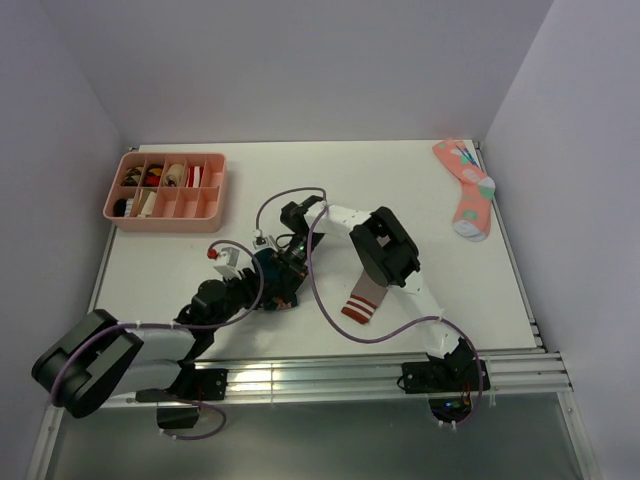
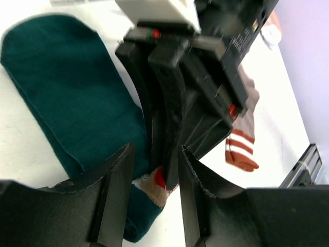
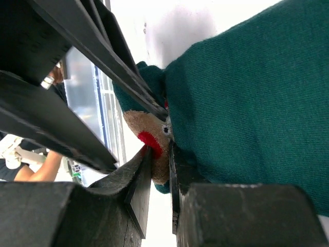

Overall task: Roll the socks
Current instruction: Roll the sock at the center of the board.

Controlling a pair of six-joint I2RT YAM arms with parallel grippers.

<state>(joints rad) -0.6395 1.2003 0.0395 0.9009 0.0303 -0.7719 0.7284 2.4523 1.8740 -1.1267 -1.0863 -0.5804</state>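
The dark green sock [image 2: 67, 92] lies flat on the white table, its bear motif [image 3: 154, 141] at the near edge. My right gripper [image 3: 160, 149] comes down from above and is shut on that bear patch. In the left wrist view its black fingers [image 2: 164, 103] stand between my left gripper's fingers. My left gripper [image 2: 155, 154] is open and straddles the same sock edge and the right fingertips. The taupe-brown sock [image 1: 365, 298] lies to the right, and its striped cuff [image 2: 240, 149] shows beyond the fingers. In the top view both grippers meet over the green sock [image 1: 272, 278].
A pink compartment tray [image 1: 215, 190] with small items sits at the back left. A coral-pink spotted sock [image 1: 465, 190] lies at the back right by the wall. Metal rails [image 1: 350, 365] run along the near table edge. Cables loop around the arms.
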